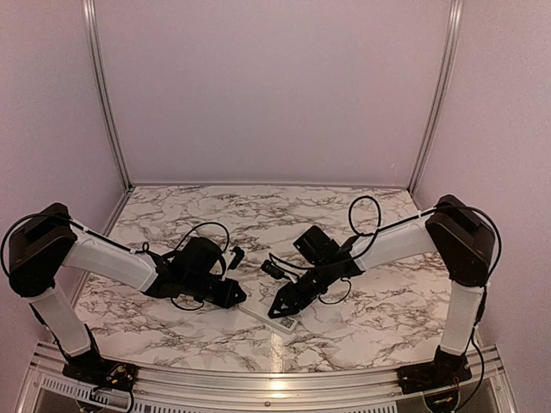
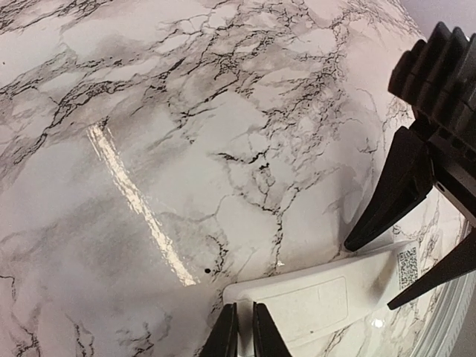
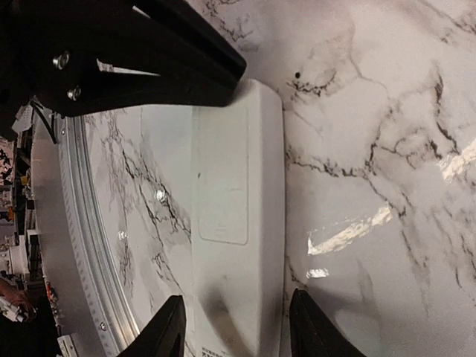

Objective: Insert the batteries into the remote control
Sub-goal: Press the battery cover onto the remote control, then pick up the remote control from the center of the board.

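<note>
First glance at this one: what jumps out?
Both end effectors converge on the white remote control lying back-up on the marble table. The right end effector straddles it with open fingers; the left end effector, fingers together, sits at its end. No batteries show.

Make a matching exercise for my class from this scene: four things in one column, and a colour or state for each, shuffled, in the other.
1 remote control
2 left gripper
3 right gripper
4 table

A open, one finger on each side of the remote
B grey-veined marble pattern
C white, lying flat, back face up
D shut, at the remote's end

Pairs: 1-C, 2-D, 3-A, 4-B
</note>
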`<state>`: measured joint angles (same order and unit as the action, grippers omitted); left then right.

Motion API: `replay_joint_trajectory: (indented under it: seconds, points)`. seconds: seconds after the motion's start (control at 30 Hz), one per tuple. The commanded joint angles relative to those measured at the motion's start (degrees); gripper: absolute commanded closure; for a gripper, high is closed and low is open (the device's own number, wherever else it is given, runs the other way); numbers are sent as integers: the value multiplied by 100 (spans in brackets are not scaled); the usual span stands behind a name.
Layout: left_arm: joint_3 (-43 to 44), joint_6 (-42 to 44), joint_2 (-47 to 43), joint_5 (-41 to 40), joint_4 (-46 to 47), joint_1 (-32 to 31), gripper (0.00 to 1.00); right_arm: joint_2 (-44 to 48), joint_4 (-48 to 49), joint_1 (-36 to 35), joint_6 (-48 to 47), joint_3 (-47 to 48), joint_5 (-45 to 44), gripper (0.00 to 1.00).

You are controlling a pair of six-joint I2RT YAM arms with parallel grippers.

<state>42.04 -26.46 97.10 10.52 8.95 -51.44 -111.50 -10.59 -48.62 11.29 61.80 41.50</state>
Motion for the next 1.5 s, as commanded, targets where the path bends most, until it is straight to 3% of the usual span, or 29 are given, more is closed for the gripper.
replay_joint_trajectory:
  seconds: [0.0,0.1,0.23,0.57,0.7,0.83,0.93,1.0,1.47]
  points:
    - [-132,-87,228,319,-231,-237,92,421,-353,-100,-224,-248,-532,52]
    - [-153,-50,155,340,-177,-273,91,592,-268,-129,-210,-420,-614,49]
    - [-121,247,-165,253,-283,-296,76,864,-123,-97,-134,-622,-625,48]
    - [904,2019,-937,115,-1681,-183,42,2309,45,523,-16,-912,-909,38]
    - [1327,3260,-931,390,-2325,-240,31,3166,509,817,102,-1283,-1087,34]
    - [1662,4529,-911,525,-2979,-306,28,3942,978,870,179,-1620,-1516,26]
    - [1902,5136,-703,519,-3377,-305,27,4371,1240,889,345,-1788,-1938,9]
    - [2093,5425,-453,467,-3639,-332,27,4549,1256,903,414,-1854,-2204,4]
    - [2719,6375,947,-176,-4013,-569,31,5026,1547,971,491,-2343,-1527,7]
